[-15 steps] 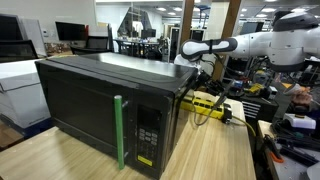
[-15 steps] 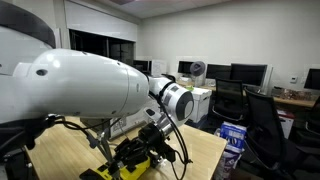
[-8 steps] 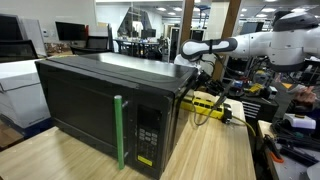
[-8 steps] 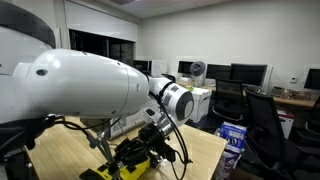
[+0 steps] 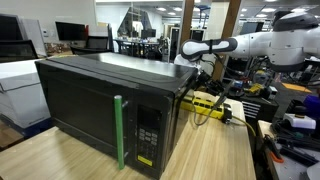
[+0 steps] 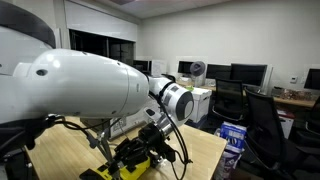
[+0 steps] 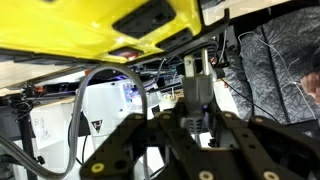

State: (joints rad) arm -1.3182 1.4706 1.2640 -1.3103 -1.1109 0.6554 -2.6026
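In an exterior view, a black microwave [image 5: 100,100] with a green handle [image 5: 119,130] is seen on a wooden table [image 5: 215,150]. Behind it the white arm [image 5: 215,45] is bent down, and the gripper [image 5: 207,80] is lowered to just above a yellow device [image 5: 205,98] lying on the table by the microwave's rear corner.

In an exterior view from behind the arm, the gripper [image 6: 152,145] is found close over the yellow device [image 6: 135,162], among black cables [image 6: 100,140]. Contact cannot be confirmed.

In the wrist view, the yellow device [image 7: 100,25] fills the top. The fingers of the gripper [image 7: 197,108] are drawn together; a grey plug is pinched between them.

The device is judged to be a stiff, fairly light plastic housing, smooth and likely slippery. It would best be taken across its narrow sides, clear of the cables, which are judged liable to drag or snag.

Against the earlier frames no change is noted. The arm, device and microwave are placed as before, and the fingers are kept closed.
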